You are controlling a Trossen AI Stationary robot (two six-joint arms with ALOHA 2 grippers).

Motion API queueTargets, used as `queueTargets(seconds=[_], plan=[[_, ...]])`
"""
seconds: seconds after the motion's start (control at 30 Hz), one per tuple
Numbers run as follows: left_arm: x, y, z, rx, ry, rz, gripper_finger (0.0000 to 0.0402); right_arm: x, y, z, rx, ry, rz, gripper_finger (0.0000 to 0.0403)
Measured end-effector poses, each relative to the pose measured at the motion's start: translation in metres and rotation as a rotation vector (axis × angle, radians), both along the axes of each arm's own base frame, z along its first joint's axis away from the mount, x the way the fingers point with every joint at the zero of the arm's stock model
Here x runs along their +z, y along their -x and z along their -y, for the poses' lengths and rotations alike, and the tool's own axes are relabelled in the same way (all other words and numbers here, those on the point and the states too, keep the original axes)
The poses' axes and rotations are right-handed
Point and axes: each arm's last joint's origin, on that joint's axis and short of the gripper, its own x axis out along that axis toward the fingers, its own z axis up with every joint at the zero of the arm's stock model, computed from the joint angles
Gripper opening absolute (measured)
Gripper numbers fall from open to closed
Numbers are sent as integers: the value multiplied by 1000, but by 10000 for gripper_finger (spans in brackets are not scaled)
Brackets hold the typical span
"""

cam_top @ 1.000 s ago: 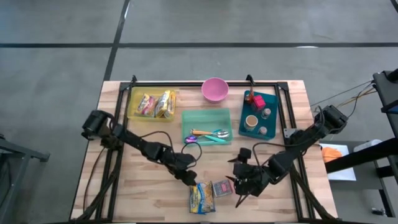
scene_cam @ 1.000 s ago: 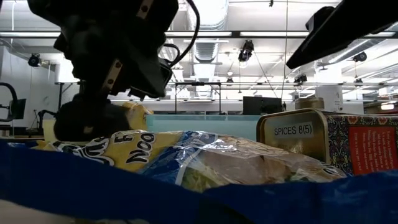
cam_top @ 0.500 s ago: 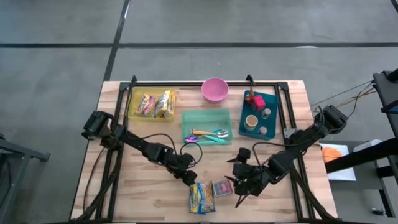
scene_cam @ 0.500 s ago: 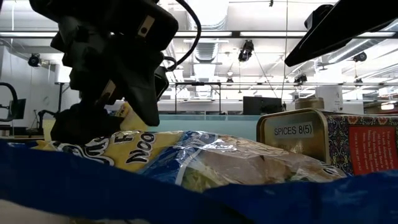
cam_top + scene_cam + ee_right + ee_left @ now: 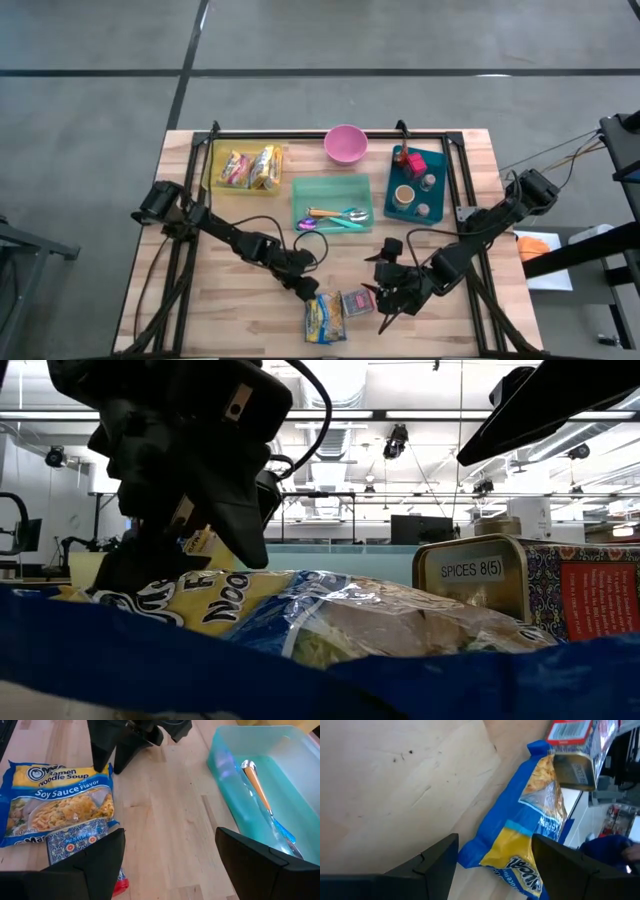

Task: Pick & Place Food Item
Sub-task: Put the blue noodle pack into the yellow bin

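A ramen noodle packet [image 5: 324, 317], yellow and blue, lies flat on the wooden table near its front edge. It also shows in the right wrist view [image 5: 55, 800] and close up in the low view [image 5: 330, 615]. A patterned spice tin [image 5: 357, 302] lies against the packet's right side [image 5: 75, 842]. My left gripper [image 5: 308, 294] slants down over the packet's far end, open. The packet's blue corner [image 5: 475, 855] shows between the fingers [image 5: 495, 840]; I cannot tell whether they touch it. My right gripper [image 5: 386, 304] hovers open to the right of the tin [image 5: 170, 835], holding nothing.
A green bin [image 5: 332, 183] with cutlery sits mid-table, close behind both grippers [image 5: 225, 780]. Farther back are a yellow bin [image 5: 212, 170] with food packets, a pink bowl [image 5: 345, 143] and a teal tray [image 5: 441, 165] with cups. Bare wood lies left of the packet.
My left gripper has sunk a little toward the noodle packet's far end and tipped slightly, its fingers staying open. The packet and the tin have not moved.
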Motion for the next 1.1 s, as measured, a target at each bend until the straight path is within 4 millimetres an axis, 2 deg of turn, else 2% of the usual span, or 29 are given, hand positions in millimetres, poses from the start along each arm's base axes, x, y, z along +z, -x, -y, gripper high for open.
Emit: queueTargets(seconds=[0.13,0.27,0.87,1.1], plan=[[0,2,4,-60,-15,21,255,0,0,0,0,-1,1,307],[-1,4,8,-102,-27,31,225,0,0,0,1,-2,2,307],[0,3,8,-132,-34,50,10,0,0,-2,12,-34,0,307],[1,5,12,-147,-28,52,3,0,1,-4,21,-35,0,307]])
